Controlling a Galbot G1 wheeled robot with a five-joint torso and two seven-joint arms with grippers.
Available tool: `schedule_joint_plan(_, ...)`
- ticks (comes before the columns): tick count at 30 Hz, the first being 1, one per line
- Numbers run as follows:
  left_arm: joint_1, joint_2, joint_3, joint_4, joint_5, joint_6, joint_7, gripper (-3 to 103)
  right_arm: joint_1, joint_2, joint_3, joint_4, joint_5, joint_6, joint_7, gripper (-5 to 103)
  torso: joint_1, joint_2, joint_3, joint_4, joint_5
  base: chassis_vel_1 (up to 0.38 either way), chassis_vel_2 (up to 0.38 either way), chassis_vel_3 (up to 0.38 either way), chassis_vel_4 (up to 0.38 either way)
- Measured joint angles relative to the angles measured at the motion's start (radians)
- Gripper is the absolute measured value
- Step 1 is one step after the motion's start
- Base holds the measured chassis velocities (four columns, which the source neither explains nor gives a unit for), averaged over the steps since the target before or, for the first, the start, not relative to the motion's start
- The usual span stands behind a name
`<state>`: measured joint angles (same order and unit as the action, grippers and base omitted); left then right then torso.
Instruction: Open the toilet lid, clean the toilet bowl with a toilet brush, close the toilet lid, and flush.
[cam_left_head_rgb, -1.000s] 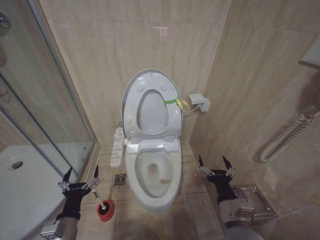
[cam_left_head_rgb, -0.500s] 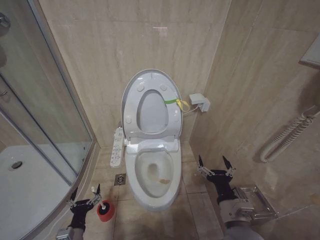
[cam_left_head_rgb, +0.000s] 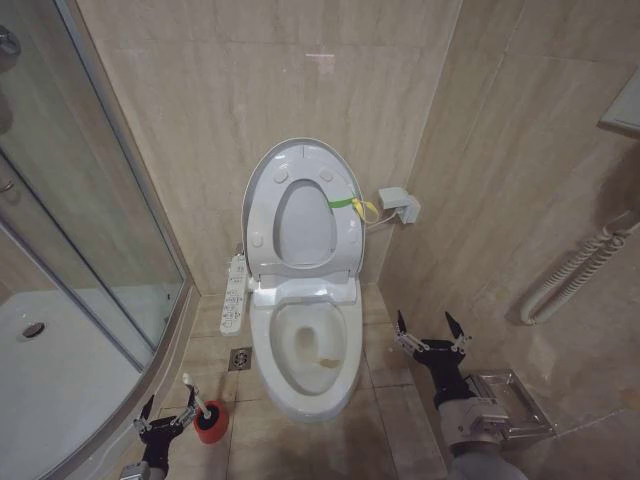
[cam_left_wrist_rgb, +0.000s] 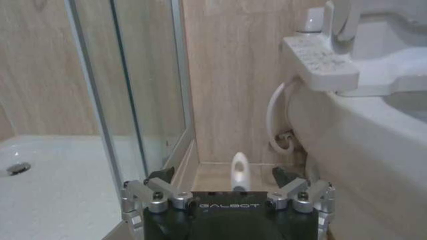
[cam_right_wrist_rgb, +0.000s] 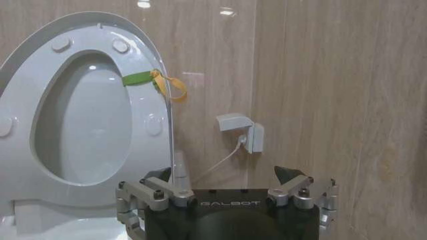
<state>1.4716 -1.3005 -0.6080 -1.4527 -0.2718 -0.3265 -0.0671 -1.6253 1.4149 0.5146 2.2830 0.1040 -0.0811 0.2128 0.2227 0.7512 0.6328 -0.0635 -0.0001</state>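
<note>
The toilet lid (cam_left_head_rgb: 305, 225) stands raised against the back wall together with the seat ring, a green-yellow band (cam_right_wrist_rgb: 140, 78) at its edge. Below it the toilet bowl (cam_left_head_rgb: 306, 352) lies uncovered, with brownish stains inside. The toilet brush (cam_left_head_rgb: 194, 395) sits in its red cup (cam_left_head_rgb: 210, 423) on the floor left of the bowl. My left gripper (cam_left_head_rgb: 167, 410) is low beside the brush and open. In the left wrist view the white handle tip (cam_left_wrist_rgb: 239, 170) rises between the spread fingers of that gripper (cam_left_wrist_rgb: 223, 176). My right gripper (cam_left_head_rgb: 430, 335) hangs open right of the bowl, also seen facing the lid (cam_right_wrist_rgb: 222, 173).
A glass shower enclosure (cam_left_head_rgb: 90, 230) and white shower tray (cam_left_head_rgb: 50, 380) close off the left. A white button-panel (cam_left_head_rgb: 235, 293) hangs left of the seat, with a floor drain (cam_left_head_rgb: 240, 358) below it. A wall box (cam_left_head_rgb: 400, 205), a metal holder (cam_left_head_rgb: 505, 395) and a hose (cam_left_head_rgb: 570, 275) are on the right.
My left gripper has dropped lower toward the floor, ending beside the brush handle. The right gripper, the lid and the brush cup have not moved.
</note>
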Motion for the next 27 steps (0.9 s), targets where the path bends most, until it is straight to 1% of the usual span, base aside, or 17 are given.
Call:
schedule_joint_plan(1,0.000,0.000,0.000,0.000,0.000,0.000,0.000,99,0.000,0.000,0.000,0.000,0.000,0.000,0.000,100,0.000,0.000,0.000,0.0000,0.0000,0.000,0.000,0.000,0.000)
schedule_joint_plan(3,-0.023,0.007,0.005,0.038,-0.004,-0.010,0.008,99,0.000,0.000,0.000,0.000,0.000,0.000,0.000,100,0.000,0.000,0.000,0.0000,0.0000,0.000,0.000,0.000,0.000)
schedule_joint_plan(4,-0.039,0.010,0.013,0.067,-0.004,-0.026,0.016,99,0.000,0.000,0.000,0.000,0.000,0.000,0.000,100,0.000,0.000,0.000,-0.0001,0.0000,0.000,0.000,0.000,0.000)
schedule_joint_plan(5,-0.039,0.010,0.013,0.067,-0.004,-0.026,0.016,99,0.000,0.000,0.000,0.000,0.000,0.000,0.000,100,0.000,0.000,0.000,-0.0001,0.0000,0.000,0.000,0.000,0.000)
schedule_joint_plan(8,-0.071,0.013,0.034,0.117,-0.014,-0.047,0.037,99,0.000,0.000,0.000,0.000,0.000,0.000,0.000,100,0.000,0.000,0.000,0.0000,0.0000,0.000,0.000,0.000,0.000)
schedule_joint_plan(14,-0.094,0.016,0.047,0.149,-0.022,-0.061,0.055,99,0.000,0.000,0.000,0.000,0.000,0.000,0.000,100,0.000,0.000,0.000,-0.0001,0.0000,0.000,0.000,0.000,0.000)
schedule_joint_plan(15,-0.128,0.017,0.060,0.192,-0.027,-0.076,0.072,98,0.000,0.000,0.000,0.000,0.000,0.000,0.000,100,0.000,0.000,0.000,-0.0002,0.0000,0.000,0.000,0.000,0.000)
schedule_joint_plan(17,-0.141,0.017,0.064,0.207,-0.032,-0.078,0.076,98,0.000,0.000,0.000,0.000,0.000,0.000,0.000,100,0.000,0.000,0.000,-0.0001,0.0000,0.000,0.000,0.000,0.000)
schedule_joint_plan(18,-0.166,0.022,0.070,0.245,-0.044,-0.084,0.093,98,0.000,0.000,0.000,0.000,0.000,0.000,0.000,100,0.000,0.000,0.000,-0.0002,0.0000,0.000,0.000,0.000,0.000)
schedule_joint_plan(19,-0.194,0.027,0.074,0.296,-0.050,-0.101,0.118,98,0.000,0.000,0.000,0.000,0.000,0.000,0.000,100,0.000,0.000,0.000,0.0000,0.0000,0.000,0.000,0.000,0.000)
schedule_joint_plan(20,-0.194,0.027,0.074,0.296,-0.050,-0.101,0.118,98,0.000,0.000,0.000,0.000,0.000,0.000,0.000,100,0.000,0.000,0.000,0.0000,0.0000,0.000,0.000,0.000,0.000)
schedule_joint_plan(23,-0.256,0.035,0.085,0.374,-0.056,-0.125,0.162,96,0.000,0.000,0.000,0.000,0.000,0.000,0.000,100,0.000,0.000,0.000,0.0000,0.0001,0.000,0.000,0.000,0.000)
schedule_joint_plan(27,-0.285,0.033,0.094,0.396,-0.055,-0.128,0.174,96,0.000,0.000,0.000,0.000,0.000,0.000,0.000,100,0.000,0.000,0.000,-0.0002,0.0001,0.000,0.000,0.000,0.000)
